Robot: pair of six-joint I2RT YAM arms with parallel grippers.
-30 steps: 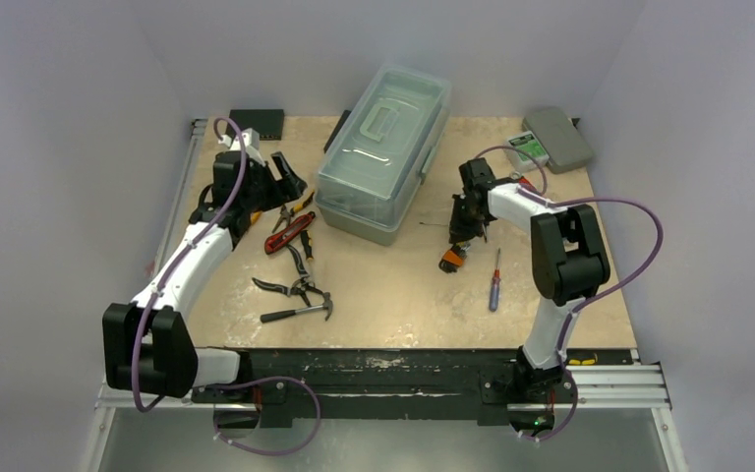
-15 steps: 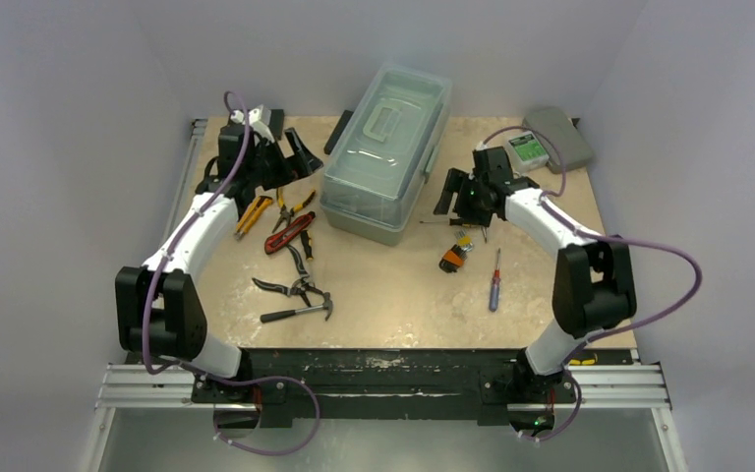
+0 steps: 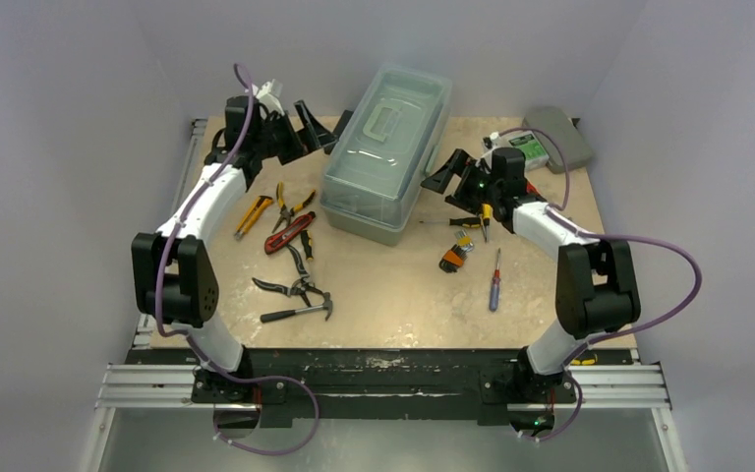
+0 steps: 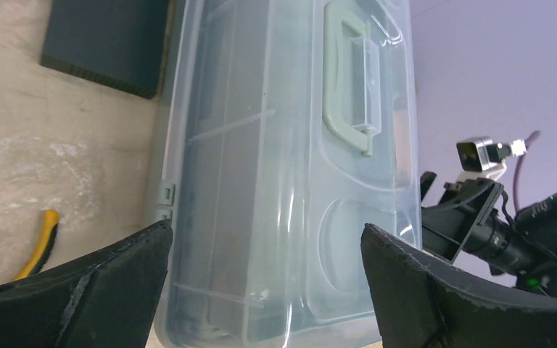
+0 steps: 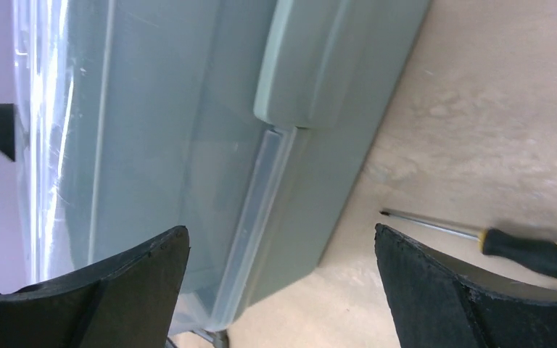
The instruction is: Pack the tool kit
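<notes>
The toolbox stands upright at the desk's far middle, open desk before it, and my arms bend in toward its long sides, left tool and right tool both spread wide and empty.

A small flat grey plastic case lies at the far right corner of the scuffed beige tabletop, with a small box bearing a green label just beside its left edge. A flat black rectangular box lies on the tabletop's far part
</notes>
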